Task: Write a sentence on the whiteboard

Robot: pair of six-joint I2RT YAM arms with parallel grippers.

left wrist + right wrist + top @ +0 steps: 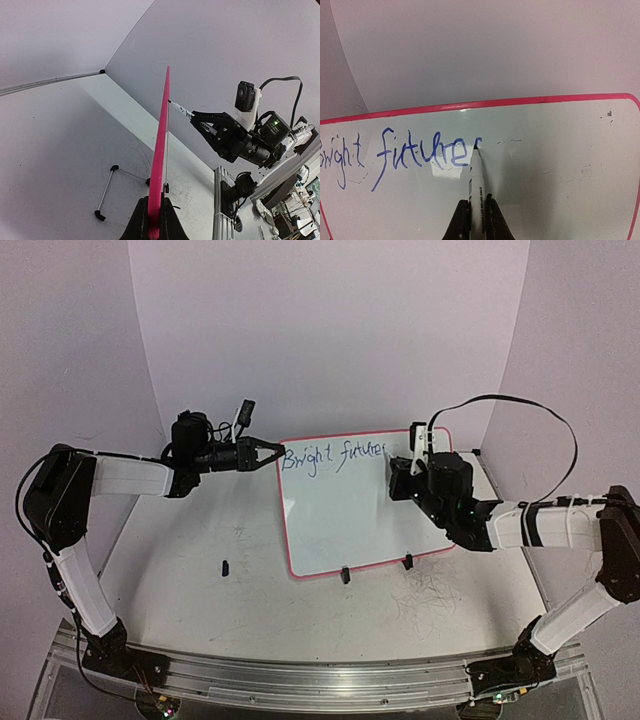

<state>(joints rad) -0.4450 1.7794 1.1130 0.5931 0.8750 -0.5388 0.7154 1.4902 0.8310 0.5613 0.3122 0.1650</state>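
While the whiteboard (350,525) stands propped at a tilt in the middle of the table, its face toward the arms, the left gripper (265,452) is clamped on the board's upper left edge; the left wrist view shows the red-pink rim (162,140) edge-on, pinched between the two fingers. The sentence (330,458) runs in thin blue handwriting along the top of the board and reads "Bright future" plus one more rough letter (an s or an r, I cannot tell which). The right gripper (476,212) is closed on a whiteboard marker (475,172), held pointing away from the wrist, and the marker's tip touches the board right at the end of that last letter. Below the writing the board's face is bare white, with a few tiny specks near its right end. Two small black clip feet (345,575) sit under the board's near edge on the scuffed tabletop (180,540). Faint grey scribbles (430,592) mark the table just in front of the right foot, and a small dark object (225,566) lies well to the left of the board. Behind the board a thin wire prop (106,192) rests on the table. A black cable (540,415) arcs above the right arm.
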